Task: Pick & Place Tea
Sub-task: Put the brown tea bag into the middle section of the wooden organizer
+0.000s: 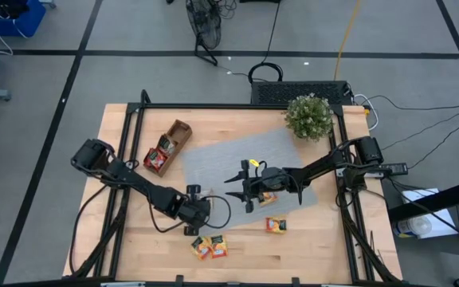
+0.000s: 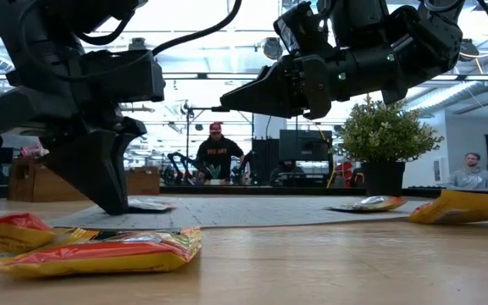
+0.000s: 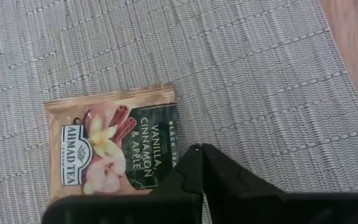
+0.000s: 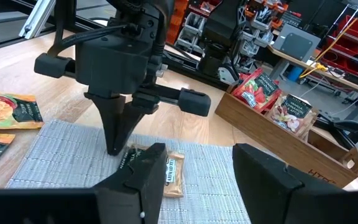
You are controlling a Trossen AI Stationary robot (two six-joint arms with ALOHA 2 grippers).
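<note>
High view: the table (image 1: pixel 309 239), on which I work both arms. Grey mat (image 1: pixel 213 163); wooden tray (image 1: pixel 183 130) at far left, holding a few tea sachets (image 1: pixel 156 159), so sorting is barely begun. My left gripper (image 3: pixel 199 152), clenched and empty as far as I see, touches down on the mat's near-left edge beside a brown sachet (image 3: pixel 114 143). My right gripper (image 4: pixel 197 171) hovers released nearby. Several sachets (image 1: pixel 210 247) remain loose on the near wood.

Brown vanilla-cinnamon tea sachet (image 3: pixel 114 142) flat on the grey woven mat (image 3: pixel 260 74).
</note>
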